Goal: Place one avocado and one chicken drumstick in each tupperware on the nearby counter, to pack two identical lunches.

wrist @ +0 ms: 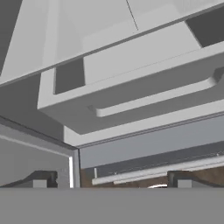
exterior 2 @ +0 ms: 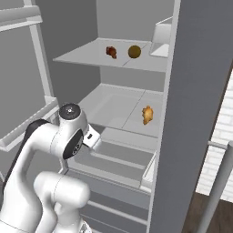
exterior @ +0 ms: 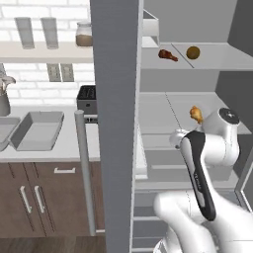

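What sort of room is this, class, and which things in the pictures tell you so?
Most likely a home kitchen. An open fridge holds a golden drumstick on a shelf, a pale counter over wood cabinets carries grey tupperware trays, and a toaster stands by a tiled wall.

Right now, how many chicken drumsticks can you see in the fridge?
2: dark drumstick on the upper shelf beside the avocado; golden drumstick on the shelf below. Others may be hidden.
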Available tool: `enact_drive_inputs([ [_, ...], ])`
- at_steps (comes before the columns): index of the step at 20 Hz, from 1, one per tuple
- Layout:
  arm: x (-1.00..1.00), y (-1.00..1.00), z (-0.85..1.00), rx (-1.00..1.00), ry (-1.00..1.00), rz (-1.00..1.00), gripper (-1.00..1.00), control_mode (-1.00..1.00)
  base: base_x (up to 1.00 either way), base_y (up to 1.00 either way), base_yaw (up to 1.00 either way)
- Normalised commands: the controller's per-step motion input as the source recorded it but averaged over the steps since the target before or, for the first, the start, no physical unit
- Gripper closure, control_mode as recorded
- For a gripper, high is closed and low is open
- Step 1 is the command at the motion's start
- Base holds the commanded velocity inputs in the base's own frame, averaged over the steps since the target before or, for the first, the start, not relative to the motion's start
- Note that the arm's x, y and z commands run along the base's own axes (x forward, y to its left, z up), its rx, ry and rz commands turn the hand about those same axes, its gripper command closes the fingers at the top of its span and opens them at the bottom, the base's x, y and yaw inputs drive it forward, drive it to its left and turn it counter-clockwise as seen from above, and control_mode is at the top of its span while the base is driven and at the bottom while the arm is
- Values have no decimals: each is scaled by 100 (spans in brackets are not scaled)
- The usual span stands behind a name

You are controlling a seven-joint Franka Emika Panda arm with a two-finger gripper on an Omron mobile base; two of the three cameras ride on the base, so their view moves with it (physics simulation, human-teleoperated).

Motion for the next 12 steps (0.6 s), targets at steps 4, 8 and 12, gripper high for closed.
enact_drive_inputs([
  [4, 93, -38, -19, 0, 0, 0, -100, -100, 0, 0, 0],
  [8, 63, -58, -44, -2, -3, -1, -100, -100, 0, 0, 0],
  [12, 45, -46, -49, -13, -1, -5, -100, -100, 0, 0, 0],
])
